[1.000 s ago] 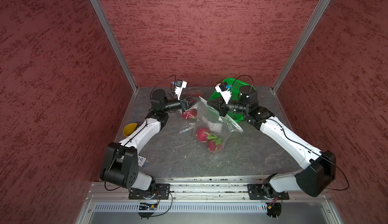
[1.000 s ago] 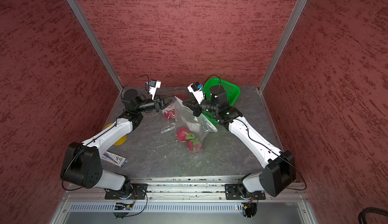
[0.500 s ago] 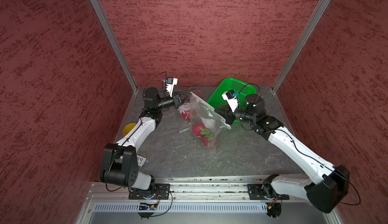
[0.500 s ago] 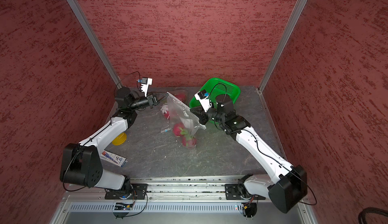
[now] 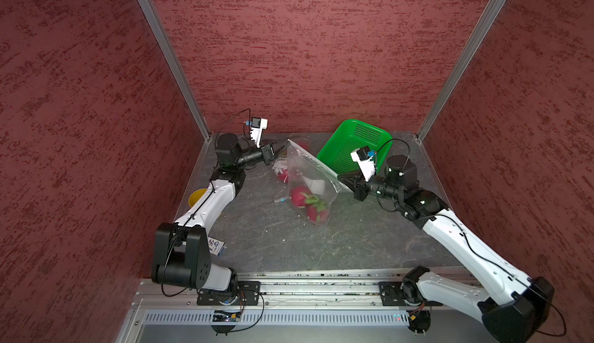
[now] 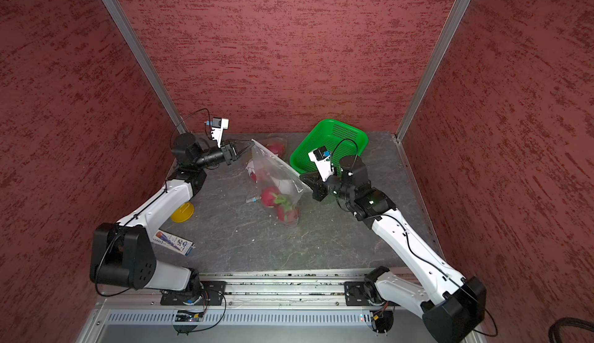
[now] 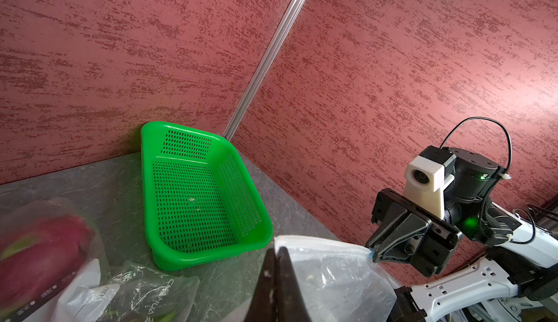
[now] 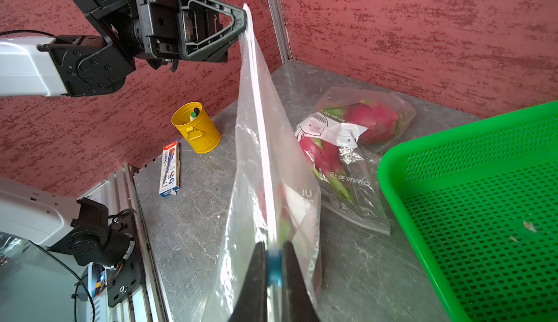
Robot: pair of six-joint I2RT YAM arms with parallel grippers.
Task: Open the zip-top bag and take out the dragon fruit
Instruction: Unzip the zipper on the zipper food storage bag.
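In both top views we see the zip-top bag [image 5: 310,174] stretched taut between the arms above the table [image 5: 273,245]. The left gripper [image 5: 284,146] is pressed together on its far upper corner, and the right gripper [image 5: 340,176] is clamped on the opposite end of the top edge. Two dragon fruit [image 5: 300,196] sag in the bag's lower end, which rests on the table. More fruit lie in a second bag [image 6: 274,146] flat near the back wall, just beside the empty green basket [image 5: 363,130]. In the left wrist view, the left jaws meet on the bag's white top strip, and the right gripper bites the other corner. In the right wrist view, the right jaws pinch a blue piece [image 8: 274,267] on the bag's edge, which we take to be the zip's slider. The white seal runs straight up from it to the left gripper. A yellow cup [image 8: 196,127] and a marker box [image 8: 170,166] stand well apart, and two fruit show in the second bag. We judge the opening step to be in hand, though we cannot tell whether the seal has parted. Next, the left pinch should anchor its corner while the slider runs along a taut seal. Then one arm must let go to reach the fruit.
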